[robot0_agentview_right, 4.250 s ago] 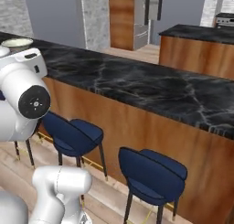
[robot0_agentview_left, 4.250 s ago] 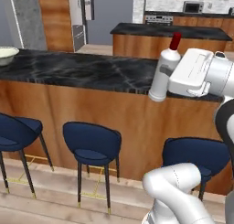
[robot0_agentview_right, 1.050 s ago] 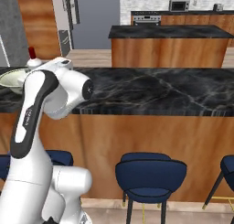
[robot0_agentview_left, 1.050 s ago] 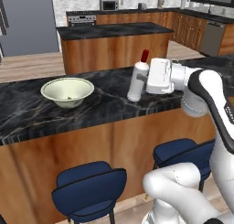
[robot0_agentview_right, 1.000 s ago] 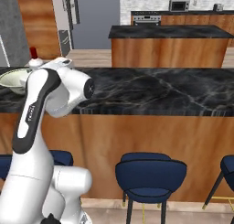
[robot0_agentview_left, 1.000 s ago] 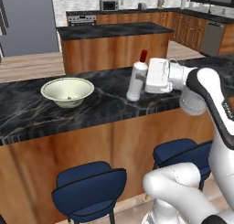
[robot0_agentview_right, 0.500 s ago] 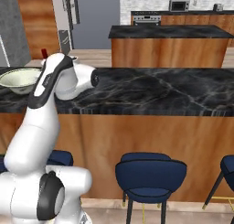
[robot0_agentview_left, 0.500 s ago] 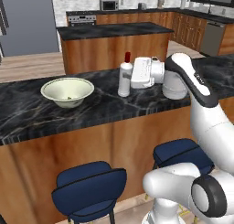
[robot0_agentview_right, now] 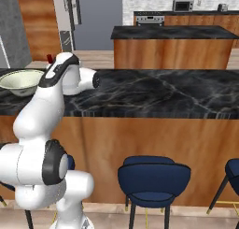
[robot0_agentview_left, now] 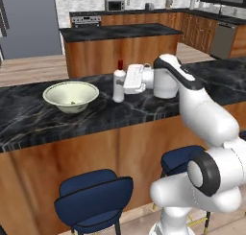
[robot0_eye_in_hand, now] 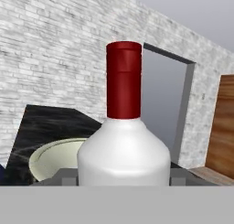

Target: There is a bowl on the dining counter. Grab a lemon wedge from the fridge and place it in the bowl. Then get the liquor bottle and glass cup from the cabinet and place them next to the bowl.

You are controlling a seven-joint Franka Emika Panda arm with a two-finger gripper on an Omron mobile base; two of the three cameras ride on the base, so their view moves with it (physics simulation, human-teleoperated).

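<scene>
The pale bowl sits on the black marble dining counter. Just right of it stands the whitish liquor bottle with its dark red cap, upright, its base at or just above the counter. My gripper is shut on the bottle from the right. In the hand view the bottle stands between my fingertips, and the bowl lies behind it to the left. In the right base view my arm hides the bottle except its red cap, beside the bowl. A bit of the lemon wedge shows in the bowl; the glass cup and cabinet are out of view.
Blue stools stand under the dining counter's near side. A second dark-topped island lies behind, with the oven and microwave at the back wall. The grey fridge stands far off. Bare marble stretches right of my arm.
Over the last second my arm has swung left along the counter, carrying the bottle closer to the bowl. The bowl has stayed put. Before that, the base drove along the counter.
</scene>
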